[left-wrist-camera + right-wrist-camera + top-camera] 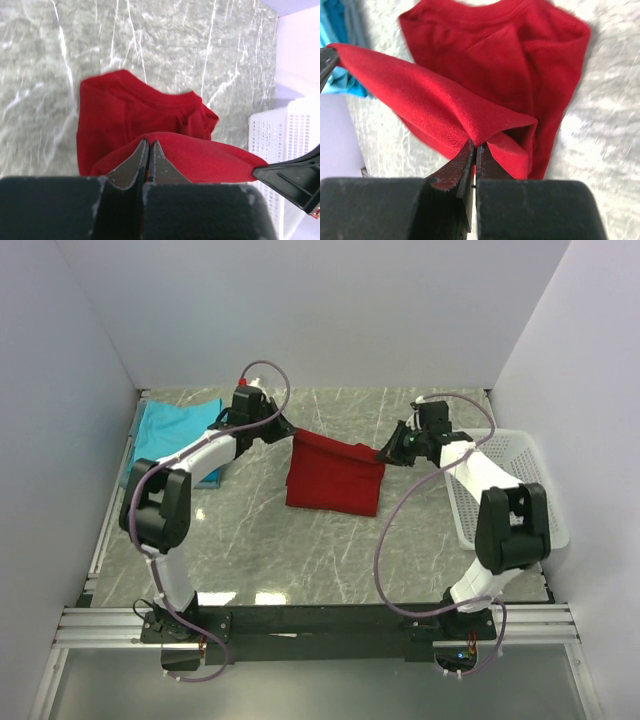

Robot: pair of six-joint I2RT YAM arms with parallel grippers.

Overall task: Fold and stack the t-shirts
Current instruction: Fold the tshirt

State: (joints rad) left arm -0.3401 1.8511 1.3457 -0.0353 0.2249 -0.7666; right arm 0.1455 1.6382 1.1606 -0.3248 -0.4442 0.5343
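Dark red t-shirt (335, 480) is seen from above at the middle of the table (250, 530), its far edge held up between left gripper (284, 430) and right gripper (386, 453), both arms reached forward and inward. Teal t-shirts (172, 428) are partly hidden behind the left arm. Left wrist: jaws are clamped on red cloth. Right wrist: likewise, with teal blurred at the edge.

one t-shirt (335, 478) at centre of table (300, 552), another t-shirt (170, 428) at back left, basket (525, 455) at right edge

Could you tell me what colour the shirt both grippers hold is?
The shirt is dark red; right wrist view shows it best.
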